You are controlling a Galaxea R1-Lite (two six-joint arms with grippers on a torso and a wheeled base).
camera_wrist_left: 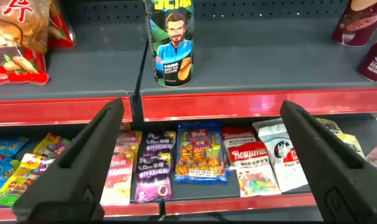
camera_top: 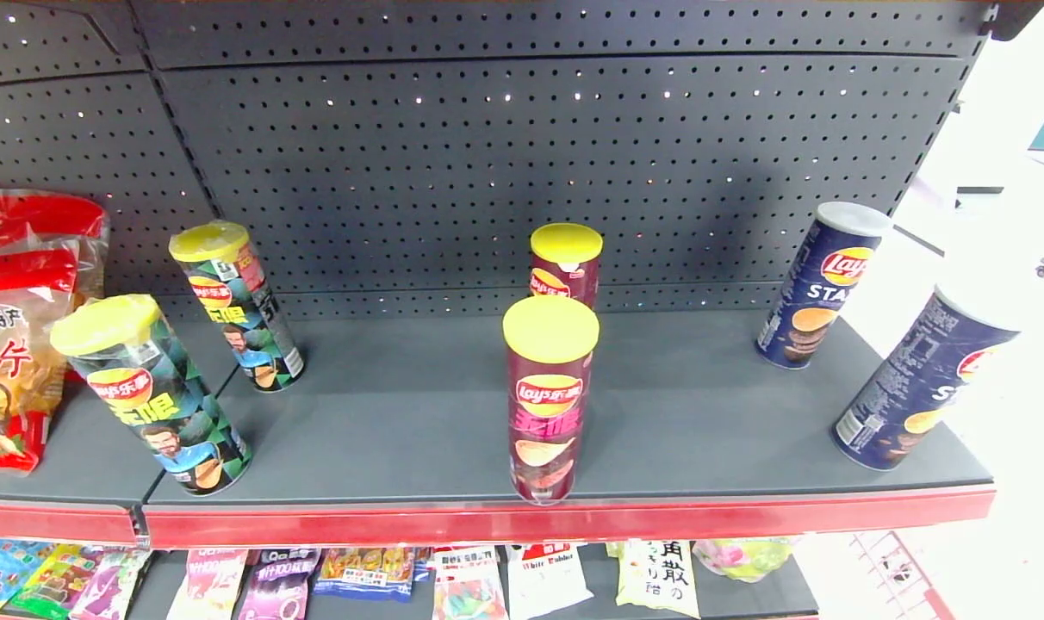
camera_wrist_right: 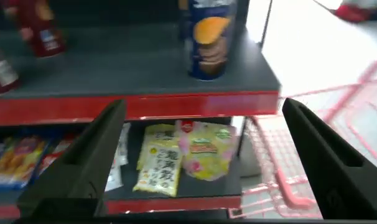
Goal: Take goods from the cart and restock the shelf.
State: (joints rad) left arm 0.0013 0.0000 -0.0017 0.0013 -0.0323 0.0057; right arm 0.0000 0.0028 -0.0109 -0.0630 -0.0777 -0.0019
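On the grey shelf stand several chip cans: two green-black ones on the left, two maroon ones in the middle and two navy ones on the right. My left gripper is open and holds nothing. It sits in front of the shelf's red edge, below a green-black can. My right gripper is also open and holds nothing. It faces the shelf's right end, below a navy can. The pink wire cart stands to the right of the shelf.
Red snack bags fill the shelf's far left. The lower shelf holds several candy and snack packets. A perforated back panel closes the rear. Bare shelf lies between the can groups. The floor is open past the shelf's right end.
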